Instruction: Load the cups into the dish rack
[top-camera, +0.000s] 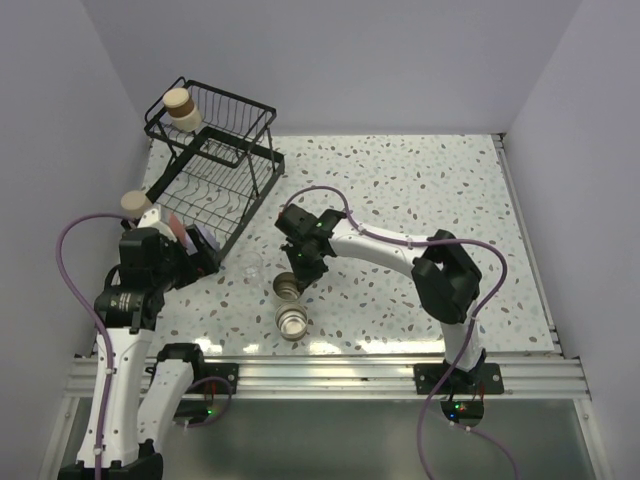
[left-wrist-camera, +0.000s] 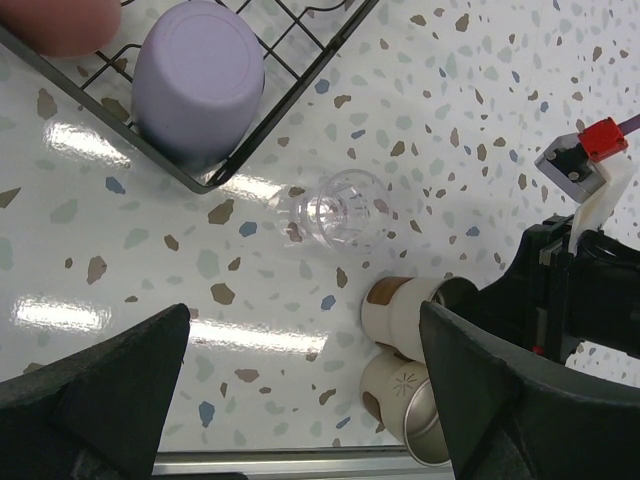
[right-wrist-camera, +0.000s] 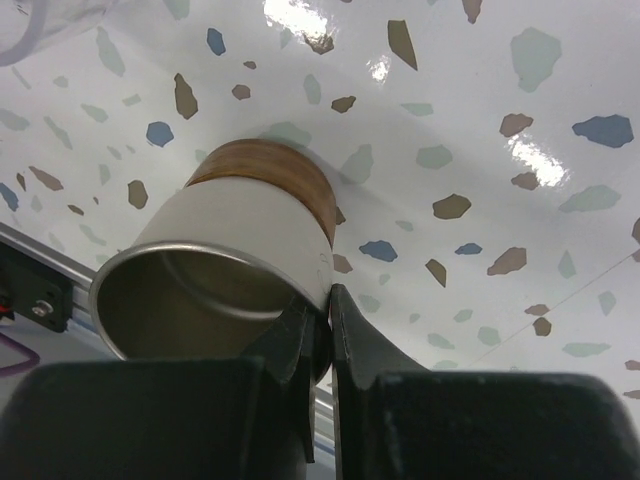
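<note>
**State.** The right pincer (right-wrist-camera: 327, 300) is pinching the thin rim wall of a steel cup (right-wrist-camera: 240, 250), its fingers almost pressed together. That cup stands upright on the bench (top-camera: 420, 200), well apart from the dish rack (top-camera: 215, 140). The left pincer (left-wrist-camera: 305, 318) is spread wide and holds nothing. A lavender cup (left-wrist-camera: 198, 80) sits mouth-down in the rack's lower tray. A clear glass tumbler (left-wrist-camera: 340, 208) stands on the bench between the rack and the held cup.

**Hazards.** We judge the rim grip shallow, so the cup may pivot or slip on lifting. A second steel cup (left-wrist-camera: 400, 395) stands just beside it and could be knocked over. The route to the rack passes the tumbler and the left arm, so collision is possible.

**Markings.** We can read no brand, label or writing.
</note>
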